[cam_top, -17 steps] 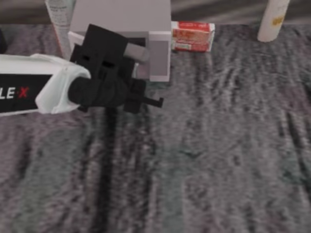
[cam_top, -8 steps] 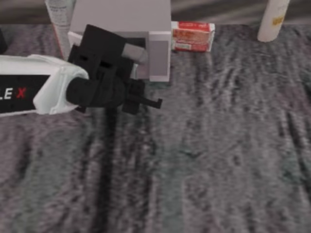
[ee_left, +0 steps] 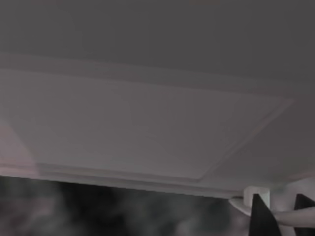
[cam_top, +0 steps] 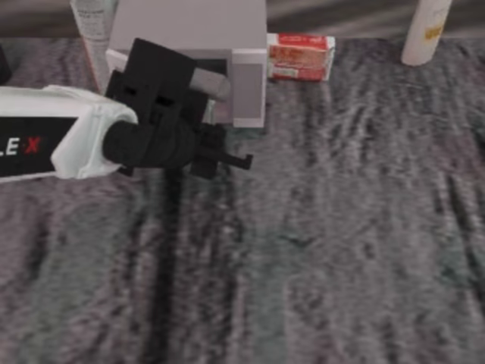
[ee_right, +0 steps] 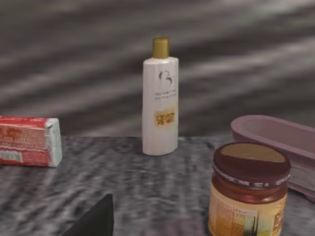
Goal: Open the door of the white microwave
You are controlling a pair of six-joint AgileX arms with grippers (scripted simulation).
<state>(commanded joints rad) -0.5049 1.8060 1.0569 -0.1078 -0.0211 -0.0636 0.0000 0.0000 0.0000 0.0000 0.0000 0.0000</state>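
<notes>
The white microwave stands at the table's back left, its narrow control panel on the right of its front. My left gripper is pressed up against the door and covers most of it from above. In the left wrist view the door with its greyish window fills the picture. There my left gripper is shut on the door's white handle, with a dark fingertip on each side of the bar. The door lies close to the microwave's front. Of my right gripper only one dark fingertip shows.
A red-and-white carton lies right of the microwave. A white bottle stands at the back right and a tall white tube left of the microwave. The right wrist view shows a brown-lidded jar and a pinkish tub.
My left gripper has edged slightly to the left while holding the handle. The door's position looks almost the same.
</notes>
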